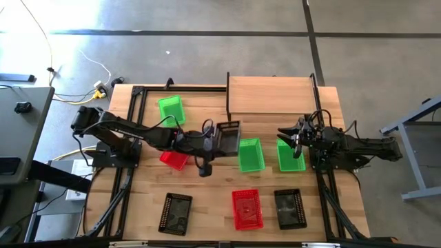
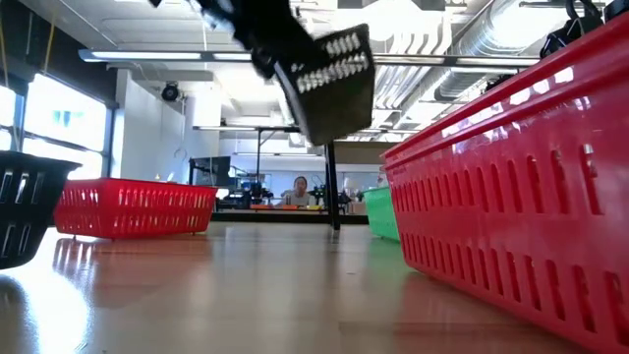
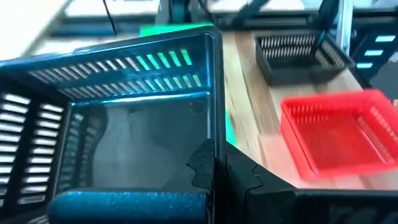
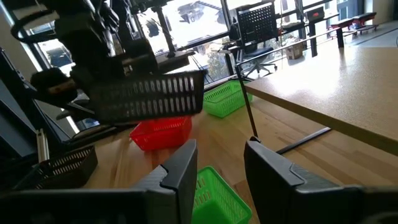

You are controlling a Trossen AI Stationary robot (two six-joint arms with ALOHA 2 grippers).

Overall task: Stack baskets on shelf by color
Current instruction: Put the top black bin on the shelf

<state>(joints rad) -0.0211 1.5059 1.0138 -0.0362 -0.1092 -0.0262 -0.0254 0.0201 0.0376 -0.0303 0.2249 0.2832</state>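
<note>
Black perforated plastic is what I am carrying: my left gripper (image 1: pixel 212 142) is closed on the near rim of a black basket (image 1: pixel 228 138), holding it lifted clear of the tabletop and tilted, as the low view is showing it hanging in the air (image 2: pixel 329 79). From my left wrist I am seeing my two fingers (image 3: pixel 208 168) pinched together over its wall, the basket's hollow opening toward me. The shelf (image 1: pixel 270 94) is lying ahead of these jaws and off toward my right arm's side, its board bare, its long axis running along my left arm's reach; the basket's long axis is running roughly at right angles to that. So I am judging the coming move as a forward carry with a levelling of the tilt before setting down. My right gripper (image 1: pixel 298 136) is waiting with its fingers spread apart and holding nothing, hovering just over a green basket (image 1: pixel 290 154), and it is the nearer of my arms to the shelf. A second green basket (image 1: pixel 251 154) is sitting just beyond my left jaws, and a red basket (image 1: pixel 173 159) just behind them
</note>
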